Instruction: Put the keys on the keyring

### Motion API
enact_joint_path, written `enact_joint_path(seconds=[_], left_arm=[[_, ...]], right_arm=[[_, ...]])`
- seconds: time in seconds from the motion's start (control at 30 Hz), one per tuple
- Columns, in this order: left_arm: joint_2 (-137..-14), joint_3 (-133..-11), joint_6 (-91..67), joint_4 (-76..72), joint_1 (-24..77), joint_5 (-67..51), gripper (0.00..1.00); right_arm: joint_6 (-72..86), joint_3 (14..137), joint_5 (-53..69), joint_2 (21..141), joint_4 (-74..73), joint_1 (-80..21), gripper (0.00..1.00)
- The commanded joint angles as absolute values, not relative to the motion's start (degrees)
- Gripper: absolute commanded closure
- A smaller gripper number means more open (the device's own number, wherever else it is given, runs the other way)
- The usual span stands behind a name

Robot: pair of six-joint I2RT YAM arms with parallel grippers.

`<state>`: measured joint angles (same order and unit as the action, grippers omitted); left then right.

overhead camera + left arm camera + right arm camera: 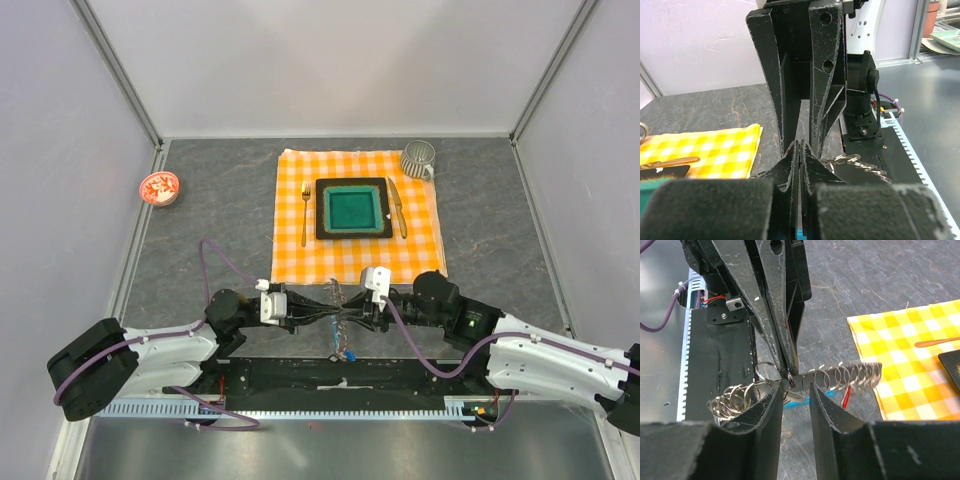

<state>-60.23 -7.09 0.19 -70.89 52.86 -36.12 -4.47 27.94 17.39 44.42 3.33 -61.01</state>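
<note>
Showing: two arms meeting tip to tip at the lower centre of the top view, just below the near edge of the checked cloth (300,262).
Left gripper (800,151): fingers drawn together to a hairline gap; in the right wrist view their tips pinch one loop of the keyring.
Right gripper (794,391): fingers apart, one on each side of the pinched spot, with the left gripper's tips coming down between them.
Keyring (840,376): a string of silvery wire loops lying left to right across the middle of the right wrist view, held above the grey table (200,235). A cyan piece shows just beneath it between the right fingers.
Keys (346,352): a small cluster with blue on it, low in the top view hanging in the air over the edge of the black base plate (410,376), just below the two grippers. A red sliver (846,397) hangs under the loops; whether it is threaded on them cannot be told.
Place setting: upper centre of the top view, on the cloth: a dark square plate (325,208) with a teal centre, fork (305,213) to its left, knife (398,207) to its right, and mug (418,158) at the cloth's upper right corner.
Round dish (159,187): red and white, at the far left, well apart from the cloth.
</note>
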Motion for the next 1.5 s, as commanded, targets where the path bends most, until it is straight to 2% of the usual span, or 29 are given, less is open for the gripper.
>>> enact_joint_path(seconds=[0.0,0.1,0.2,0.33,0.4,0.47,0.57,0.67,0.83,1.07,1.33,1.47], left_arm=[[-59.76,-7.29,-1.49,-80.07,53.00,-35.86,0.98],[-59.85,-7.21,-1.67,-80.86,53.00,-35.95,0.98],[-59.85,-7.03,-1.58,-80.95,53.09,-35.86,0.98],[-57.06,-6.86,-0.79,-75.96,53.09,-34.63,0.97],[-54.68,-7.12,-0.09,-67.09,53.09,-32.79,0.87],[-50.48,-8.61,3.06,-55.02,53.09,-30.16,0.69],[-46.34,-10.89,5.44,-43.20,53.00,-27.70,0.56],[-44.65,-12.83,7.72,-37.46,53.00,-26.90,0.49],[-45.17,-14.24,8.70,-32.52,53.00,-27.16,0.50],[-47.99,-14.94,7.74,-31.99,53.00,-28.56,0.57],[-51.94,-15.21,5.36,-37.61,53.00,-30.93,0.61],[-53.87,-15.38,3.61,-40.60,53.00,-32.60,0.66]], right_arm=[[-5.27,28.30,20.04,45.52,7.82,-61.35,0.66],[-5.36,28.48,21.09,46.67,8.17,-61.35,0.75],[-5.45,28.56,20.74,46.85,7.65,-61.35,0.97],[-6.41,31.71,18.81,45.62,2.91,-61.35,1.00],[-7.29,33.83,18.02,45.53,-2.52,-61.35,1.00],[-9.05,36.90,17.32,47.01,-7.53,-61.26,1.00],[-11.42,41.38,16.26,51.39,-13.50,-61.35,1.00],[-13.70,45.08,15.82,55.97,-17.74,-61.35,1.00],[-16.43,49.56,15.30,60.46,-22.05,-61.52,1.00],[-18.02,50.98,15.29,62.22,-22.85,-61.87,1.00],[-18.63,50.89,16.17,63.81,-22.76,-62.31,1.00],[-18.81,50.63,16.08,64.25,-22.50,-62.58,1.00]])
